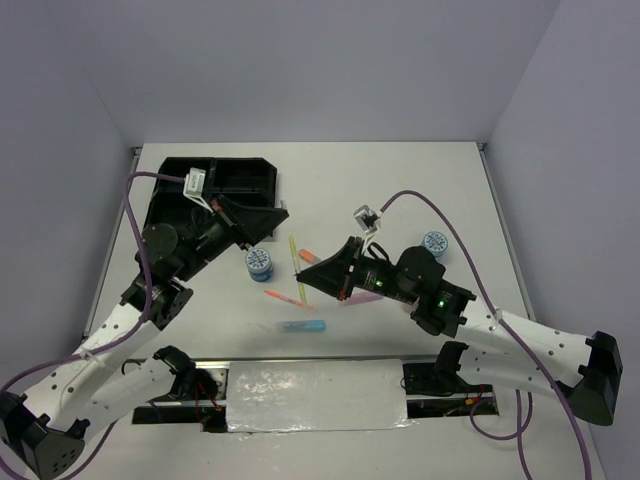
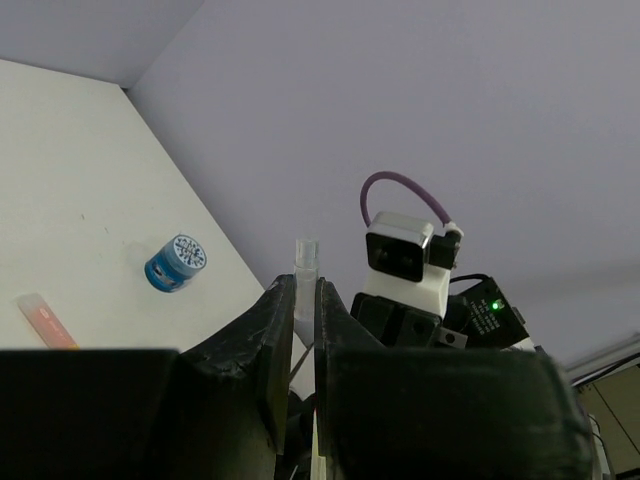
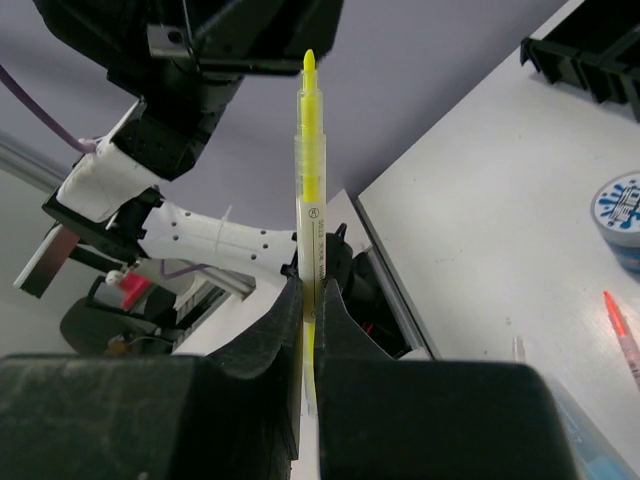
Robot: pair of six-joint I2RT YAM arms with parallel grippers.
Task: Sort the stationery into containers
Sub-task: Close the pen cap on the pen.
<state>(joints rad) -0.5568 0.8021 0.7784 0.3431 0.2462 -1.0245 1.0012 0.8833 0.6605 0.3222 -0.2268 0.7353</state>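
My right gripper (image 1: 308, 268) (image 3: 308, 290) is shut on a thin yellow pen (image 3: 308, 200) that stands straight up out of the jaws with its yellow tip bare. My left gripper (image 1: 274, 220) (image 2: 305, 290) hovers by the black divided tray (image 1: 225, 185), shut on a small clear pen cap (image 2: 305, 262). Both grippers are raised and face each other above the table. On the table lie a blue-white tub, a second tub (image 1: 434, 243), a blue highlighter (image 1: 302, 326), a pink-orange pen (image 1: 283, 297) and an orange highlighter (image 1: 306, 257).
A purple highlighter (image 1: 352, 298) lies partly under the right arm. The tray's corner (image 3: 590, 50) shows at the upper right of the right wrist view. Grey walls enclose the table on three sides. A white sheet (image 1: 315, 395) lies between the arm bases.
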